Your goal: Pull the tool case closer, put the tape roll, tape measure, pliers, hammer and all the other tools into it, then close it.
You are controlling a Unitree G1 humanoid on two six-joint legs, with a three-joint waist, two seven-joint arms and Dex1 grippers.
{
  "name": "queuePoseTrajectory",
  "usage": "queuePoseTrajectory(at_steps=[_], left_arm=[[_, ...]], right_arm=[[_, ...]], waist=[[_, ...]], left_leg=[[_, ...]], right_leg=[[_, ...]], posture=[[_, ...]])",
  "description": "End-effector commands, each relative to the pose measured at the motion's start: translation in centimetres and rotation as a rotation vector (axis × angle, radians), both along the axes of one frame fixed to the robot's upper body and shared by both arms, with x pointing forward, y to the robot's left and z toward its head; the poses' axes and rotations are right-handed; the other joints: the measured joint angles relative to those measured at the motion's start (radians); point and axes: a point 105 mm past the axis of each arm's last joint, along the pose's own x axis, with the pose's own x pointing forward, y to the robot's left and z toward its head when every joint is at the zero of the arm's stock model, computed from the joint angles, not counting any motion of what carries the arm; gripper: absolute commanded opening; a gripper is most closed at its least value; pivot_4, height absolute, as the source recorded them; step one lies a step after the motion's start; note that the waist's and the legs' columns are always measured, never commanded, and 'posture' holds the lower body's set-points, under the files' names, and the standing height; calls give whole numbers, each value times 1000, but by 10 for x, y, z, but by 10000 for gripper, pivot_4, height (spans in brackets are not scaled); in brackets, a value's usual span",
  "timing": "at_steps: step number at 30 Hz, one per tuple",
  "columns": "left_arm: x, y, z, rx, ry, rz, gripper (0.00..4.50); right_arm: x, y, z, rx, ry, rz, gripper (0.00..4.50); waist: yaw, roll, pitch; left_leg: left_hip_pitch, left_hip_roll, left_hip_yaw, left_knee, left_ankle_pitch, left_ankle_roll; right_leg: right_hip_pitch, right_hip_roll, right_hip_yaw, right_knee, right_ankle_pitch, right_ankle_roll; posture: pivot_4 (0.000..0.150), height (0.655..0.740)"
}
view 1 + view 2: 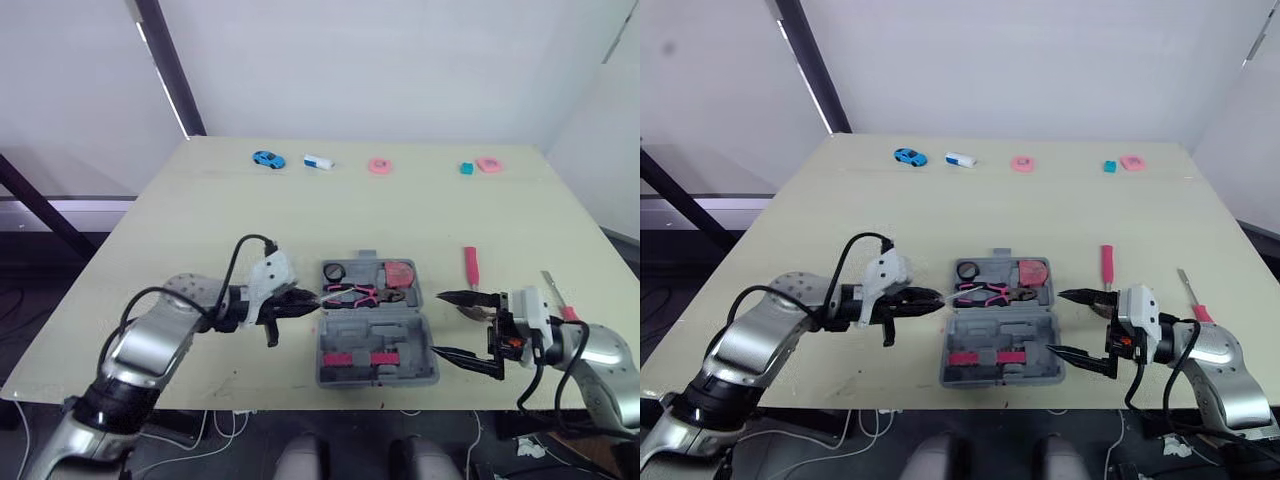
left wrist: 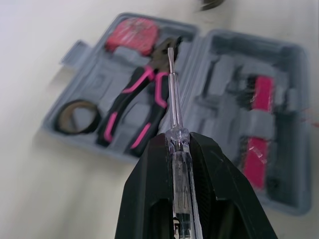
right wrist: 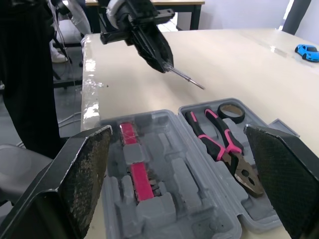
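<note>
The grey tool case (image 1: 428,345) lies open near the table's front edge. Its far half holds a black tape roll (image 1: 334,271), pink-and-black pliers (image 1: 362,294) and a red tape measure (image 1: 398,272). My left gripper (image 1: 300,303) is just left of the case, shut on a clear-handled screwdriver (image 2: 175,124) whose tip points over the pliers. Right of the case, my right gripper (image 1: 438,324) is wide open with nothing between its fingers (image 3: 84,174). A red-handled tool (image 1: 470,266) and a thin tool with a pink handle (image 1: 557,297) lie on the table to the right.
Along the table's far edge sit a blue toy car (image 1: 267,159), a white and blue piece (image 1: 318,162), a pink ring (image 1: 379,166), a teal block (image 1: 466,169) and a pink object (image 1: 489,164). The case's near half (image 3: 164,199) holds pink inserts.
</note>
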Motion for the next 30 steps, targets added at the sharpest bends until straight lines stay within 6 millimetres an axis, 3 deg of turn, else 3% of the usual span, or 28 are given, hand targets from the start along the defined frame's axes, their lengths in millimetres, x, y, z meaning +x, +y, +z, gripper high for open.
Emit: queuePoseTrajectory(at_steps=[1,9,13,21,30], left_arm=[[-3,-10,-2,27,80,-80,858],[8,-27,-10,93,123,-138,858],[3,-34,-14,144,155,-216,858],[24,-50,-25,258,119,-232,858],[24,-62,-35,297,123,-301,858]], right_arm=[[-2,-4,11,-1,-50,-20,45000],[-4,-7,11,-1,-51,-55,45000],[-4,-8,10,-5,-53,-65,45000],[-4,-11,9,-10,-57,-76,45000],[-6,-12,7,-20,-60,-85,45000]], waist=[[0,0,0],[0,0,0],[-1,0,0],[-1,-1,0],[0,-1,0]], left_leg=[[0,0,0,0,0,0],[0,0,1,0,0,0],[0,0,1,0,0,0],[0,-1,0,1,0,0],[-1,-1,0,2,0,0]], right_leg=[[0,0,0,0,0,0],[0,1,2,0,0,0],[0,1,2,0,0,0],[0,1,3,0,0,1],[0,2,3,1,0,1]], posture=[[1500,7395],[1500,7395],[1500,7395],[1500,7395],[1500,7395]])
